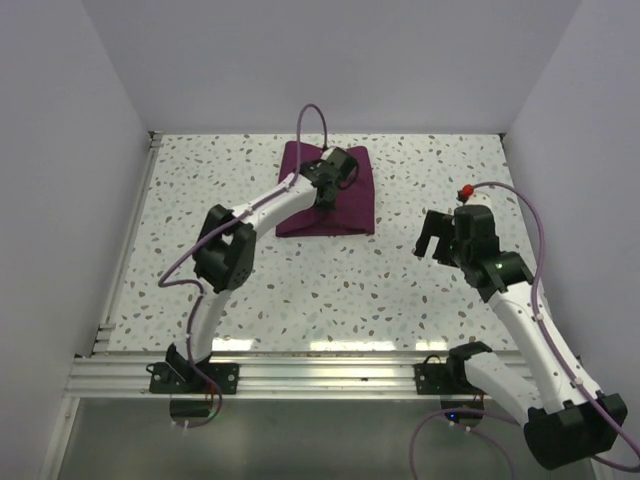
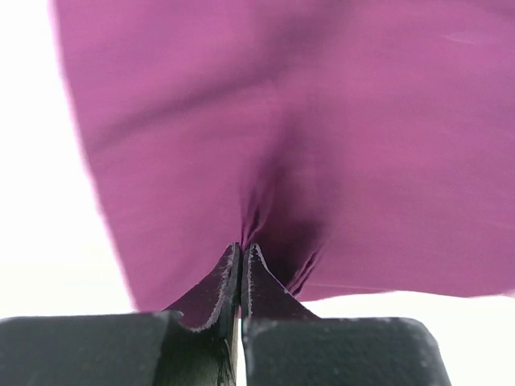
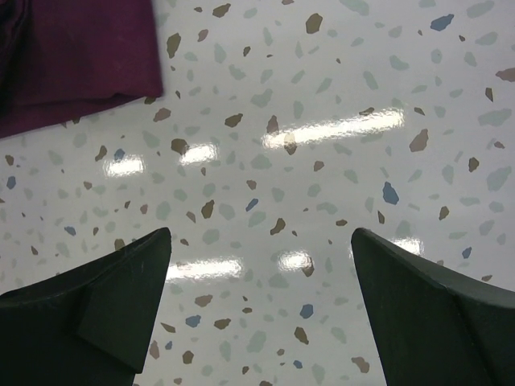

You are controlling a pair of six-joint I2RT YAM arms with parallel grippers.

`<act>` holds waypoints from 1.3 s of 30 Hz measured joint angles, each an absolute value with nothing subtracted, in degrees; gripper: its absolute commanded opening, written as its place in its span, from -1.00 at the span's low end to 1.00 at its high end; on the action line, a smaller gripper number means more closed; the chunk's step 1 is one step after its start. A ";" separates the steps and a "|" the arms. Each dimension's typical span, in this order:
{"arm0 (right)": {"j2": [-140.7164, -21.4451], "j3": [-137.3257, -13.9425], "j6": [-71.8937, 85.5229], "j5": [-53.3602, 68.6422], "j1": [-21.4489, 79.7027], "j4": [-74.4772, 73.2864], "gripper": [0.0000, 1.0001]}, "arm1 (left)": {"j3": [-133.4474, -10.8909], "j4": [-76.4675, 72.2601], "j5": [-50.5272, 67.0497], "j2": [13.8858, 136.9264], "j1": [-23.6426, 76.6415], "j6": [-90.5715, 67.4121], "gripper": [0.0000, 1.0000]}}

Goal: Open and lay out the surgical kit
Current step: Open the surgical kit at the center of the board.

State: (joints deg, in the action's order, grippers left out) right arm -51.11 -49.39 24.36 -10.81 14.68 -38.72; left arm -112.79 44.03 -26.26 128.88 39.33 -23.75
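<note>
At upper centre of the overhead view, on the speckled table (image 1: 400, 290), lies the folded purple kit (image 1: 352, 215). On it, the left gripper (image 2: 242, 251) pinches a pucker of cloth; the right gripper (image 3: 261, 241) hovers spread wide at right.

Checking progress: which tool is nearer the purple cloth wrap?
Left. The left tool is pinched shut on the cloth wrap; the right tool hangs open over the table, apart to its right.
</note>
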 measured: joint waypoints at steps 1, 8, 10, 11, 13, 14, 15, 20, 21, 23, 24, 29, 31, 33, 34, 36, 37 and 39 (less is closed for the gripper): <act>-52.07 -49.69 24.38 -10.76 14.68 -38.70 0.97 | -110.93 43.59 -25.71 127.13 37.71 -24.47 -1.00; -57.80 -52.84 24.43 -8.99 15.09 -37.45 0.97 | -94.17 41.10 -25.71 109.78 15.20 -30.46 0.13; -59.37 -53.34 24.47 -8.03 15.16 -36.99 0.97 | -88.09 39.94 -25.50 105.08 7.20 -32.99 0.99; -60.31 -53.56 24.45 -7.75 15.38 -36.60 0.97 | -85.19 39.77 -25.08 103.39 4.21 -34.61 0.99; -62.41 -54.24 24.38 -7.16 15.51 -36.23 0.97 | -80.90 39.66 -24.32 102.13 1.58 -35.94 0.99; -63.83 -54.94 24.34 -6.57 15.59 -36.10 0.97 | -79.20 39.70 -23.55 102.15 1.50 -36.45 0.99; -65.49 -55.92 24.18 -6.24 15.70 -36.12 0.97 | -77.56 39.66 -22.26 102.63 1.91 -36.69 0.99; -76.14 -64.14 23.11 -3.79 15.77 -36.03 0.96 | -73.52 39.68 -16.93 105.30 5.04 -37.06 0.99; -78.54 -66.41 23.00 -3.25 15.88 -35.99 0.96 | -73.25 39.75 -16.36 105.27 5.19 -37.04 0.99; -83.02 -70.78 22.87 -2.33 16.34 -35.51 0.96 | -73.23 39.27 -15.77 105.25 5.13 -36.97 0.99; -85.25 -73.28 22.85 -1.89 16.78 -35.33 0.95 | -73.23 39.05 -15.62 105.19 5.02 -36.91 0.99; -98.63 -90.24 21.80 -2.68 22.44 -37.15 0.81 | -72.58 37.80 -14.20 103.59 4.91 -36.69 0.99; -105.43 -99.57 21.15 -3.86 25.74 -39.35 0.81 | -71.92 37.60 -13.54 102.72 4.91 -36.38 0.99; -111.79 -107.81 20.45 -5.32 29.08 -41.30 0.81 | -71.33 37.32 -12.88 102.04 4.91 -36.23 0.98; -114.45 -110.72 20.18 -5.93 30.65 -41.85 0.80 | -71.29 37.36 -12.56 101.86 4.91 -36.16 0.98; -118.56 -114.78 19.59 -7.60 33.39 -44.31 0.79 | -71.11 36.86 -12.10 101.54 4.91 -35.77 0.98; -120.75 -116.73 19.27 -8.49 34.74 -45.80 0.79 | -70.94 36.67 -11.94 101.43 4.91 -35.68 0.98; -125.01 -120.90 18.81 -9.96 37.19 -49.01 0.78 | -70.46 36.32 -11.79 101.21 4.91 -35.31 0.98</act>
